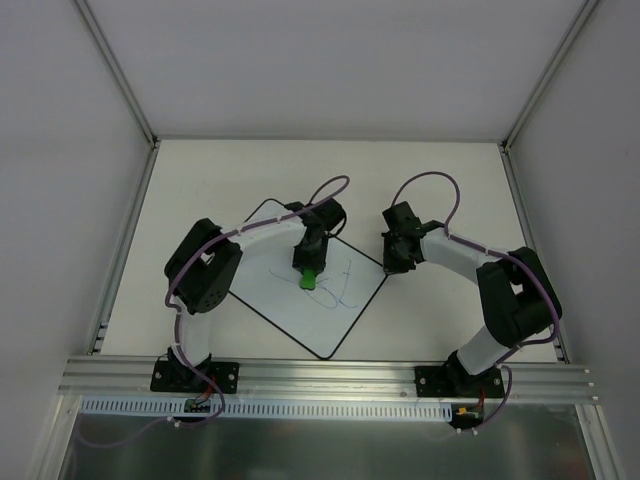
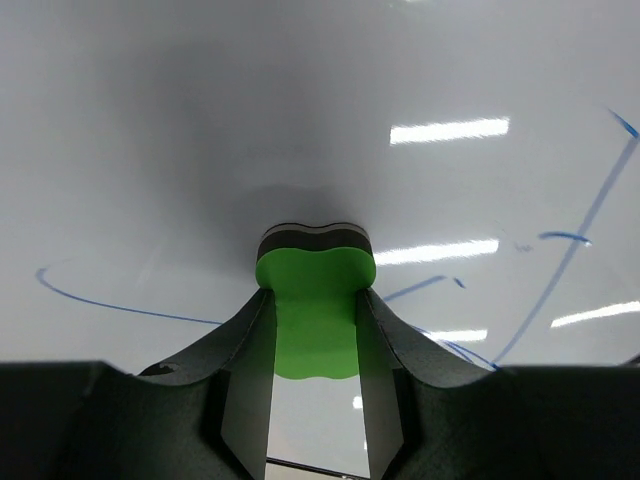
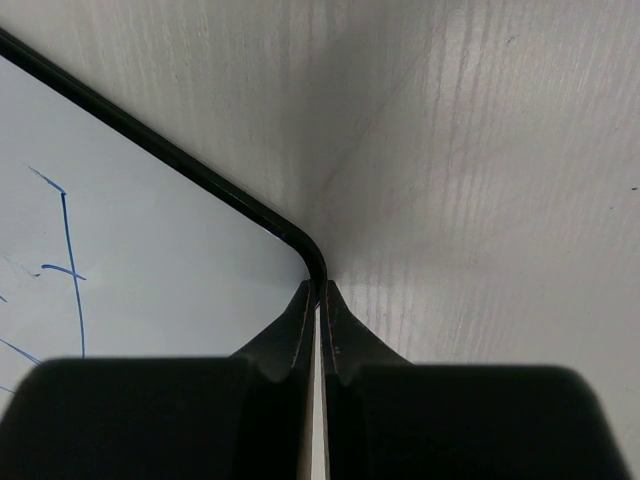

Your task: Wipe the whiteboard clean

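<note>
We see one whiteboard [image 1: 290,315] lying flat on the table [image 1: 440,180], between the two arms and nearer the left one. It is turned like a diamond: one corner points at the near rail, and its long axis runs from far left to near right in the overhead view. Blue scribbles [image 1: 335,288] cross its middle, a few thin strokes and loops, too tangled for us to count.

One green eraser [image 2: 315,310], and the left gripper [image 2: 314,335] has it pinched by the waist between both fingers. Its long axis points straight out from the wrist, and its dark felt layer faces the board at the far end. From above it sits mid-board, among the scribbles.

The right gripper [image 3: 320,305] has its two fingers pressed together with nothing between them. Its tips are right at the board's rounded right corner, where the black edge bends
</note>
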### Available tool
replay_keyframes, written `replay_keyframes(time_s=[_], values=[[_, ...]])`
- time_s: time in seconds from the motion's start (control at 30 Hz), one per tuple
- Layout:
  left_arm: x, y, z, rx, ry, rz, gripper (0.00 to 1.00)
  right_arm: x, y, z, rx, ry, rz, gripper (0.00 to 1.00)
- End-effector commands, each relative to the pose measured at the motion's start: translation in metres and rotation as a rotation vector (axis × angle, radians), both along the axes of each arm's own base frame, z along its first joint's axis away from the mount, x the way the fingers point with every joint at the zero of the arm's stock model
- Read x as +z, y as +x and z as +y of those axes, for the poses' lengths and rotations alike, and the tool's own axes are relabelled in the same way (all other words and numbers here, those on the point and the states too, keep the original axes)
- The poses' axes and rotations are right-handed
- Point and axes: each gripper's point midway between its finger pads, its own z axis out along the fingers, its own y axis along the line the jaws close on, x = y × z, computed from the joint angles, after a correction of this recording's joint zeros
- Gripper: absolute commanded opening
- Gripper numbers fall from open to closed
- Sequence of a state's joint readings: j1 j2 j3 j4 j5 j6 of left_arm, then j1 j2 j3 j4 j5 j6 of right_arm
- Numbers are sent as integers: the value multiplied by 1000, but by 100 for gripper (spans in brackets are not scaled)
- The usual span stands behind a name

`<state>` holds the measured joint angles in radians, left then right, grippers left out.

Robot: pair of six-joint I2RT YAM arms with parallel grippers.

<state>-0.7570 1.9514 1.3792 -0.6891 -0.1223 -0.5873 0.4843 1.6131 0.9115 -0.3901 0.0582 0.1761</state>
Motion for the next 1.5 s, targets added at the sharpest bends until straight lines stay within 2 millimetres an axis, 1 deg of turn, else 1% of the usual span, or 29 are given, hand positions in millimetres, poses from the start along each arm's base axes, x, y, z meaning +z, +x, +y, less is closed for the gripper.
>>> replay_keyframes(time_s=[0.0,0.03,0.13,0.17,0.2,0.27,0.3,0.37,0.43,0.5,0.6,0.67,0.77,0.87,0.93,1.0,1.03,1.07,1.1,1.13,1.17,1.23,1.27,1.33,1.43,1.47], values=[[-32,-52,-14,-56,29,185,0,-9,-16,-17,-6,-72,43,0],[-31,-49,-11,-49,43,170,0,-8,-16,-16,-5,-70,41,0],[-31,-43,16,-12,85,153,0,-8,-16,-15,-4,-64,40,0],[-32,-45,31,10,104,158,0,-8,-17,-15,-3,-64,42,0],[-32,-38,49,60,114,158,0,-8,-17,-15,-2,-64,41,0],[-30,-39,78,114,142,156,0,-6,-17,-15,-2,-59,38,0],[-29,-32,93,161,143,155,0,-5,-16,-14,-2,-57,35,0],[-25,-30,114,193,169,135,0,-4,-15,-13,-1,-50,32,0],[-22,-23,126,228,166,130,0,-4,-15,-12,0,-48,33,0],[-21,-20,133,256,153,138,0,-3,-14,-12,1,-48,30,0],[-21,-14,150,313,158,139,0,-3,-14,-12,2,-49,31,0],[-22,-10,167,364,181,134,0,-4,-14,-12,4,-47,29,0],[-22,-5,174,384,196,129,0,-5,-14,-11,5,-45,29,0],[-25,-3,162,367,176,137,0,-5,-13,-10,7,-38,30,0],[-25,-7,142,292,188,122,0,-4,-13,-10,6,-39,26,0],[-26,-13,116,245,150,138,0,-4,-13,-10,6,-40,25,0],[-26,-21,95,198,136,139,0,-4,-12,-10,4,-40,23,0],[-27,-22,80,163,123,141,0,-4,-13,-11,5,-42,26,0],[-27,-27,67,136,109,148,0,-4,-12,-10,4,-40,23,0],[-27,-39,47,98,97,152,0,-4,-13,-10,4,-39,24,0],[-27,-42,31,71,80,155,0,-4,-13,-11,4,-40,23,0],[-28,-54,7,28,58,168,0,-3,-12,-11,2,-41,20,0],[-29,-62,-11,-19,50,169,0,-3,-12,-11,2,-40,22,0],[-31,-69,-20,-34,46,177,0,-3,-13,-11,2,-38,23,0],[-30,-64,-11,-22,64,159,0,-3,-13,-12,0,-36,22,0],[-31,-64,-1,-10,82,152,0,-3,-13,-12,0,-36,22,0]])
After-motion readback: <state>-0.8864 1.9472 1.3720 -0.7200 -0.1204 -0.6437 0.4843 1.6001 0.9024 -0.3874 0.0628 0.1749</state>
